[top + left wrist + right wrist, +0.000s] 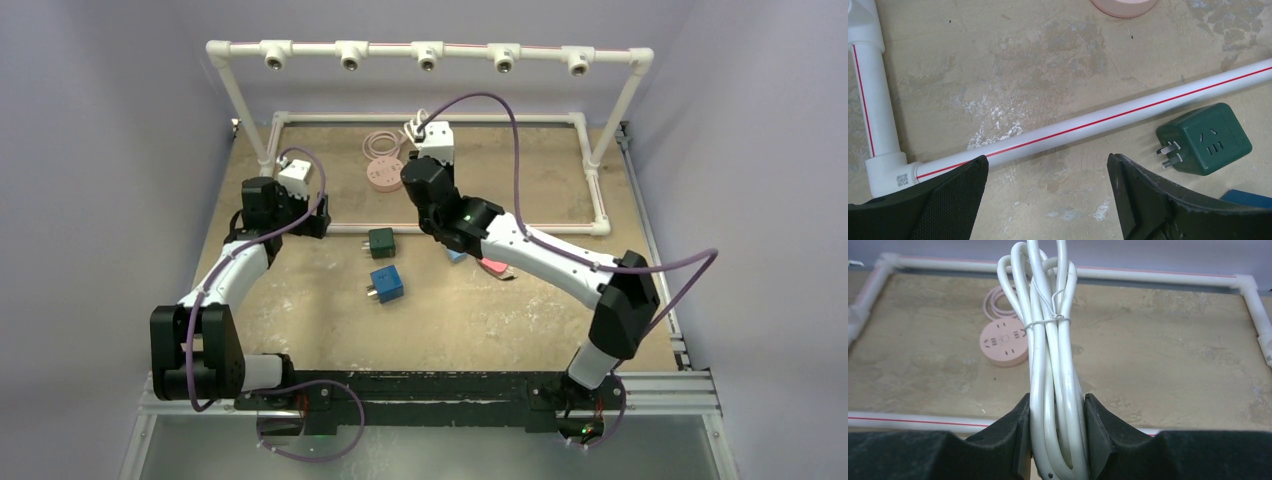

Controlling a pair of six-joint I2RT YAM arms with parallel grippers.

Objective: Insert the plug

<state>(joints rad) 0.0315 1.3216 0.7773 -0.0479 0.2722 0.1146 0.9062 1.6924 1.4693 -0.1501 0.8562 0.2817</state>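
**Right claw** is pinching an upright bundle of white cable, bound by a thin wire tie, above the far middle of the tabletop. The bundle's plug end is not showing. A round pink socket is lying to the left of the bundle, with its pink cord coiled on its far side.

**Left claw**, spread wide, is hovering over a white pipe with a red stripe at the left. A green cube adapter is resting on the near side of the pipe, its prongs showing. A blue cube is lying nearer.
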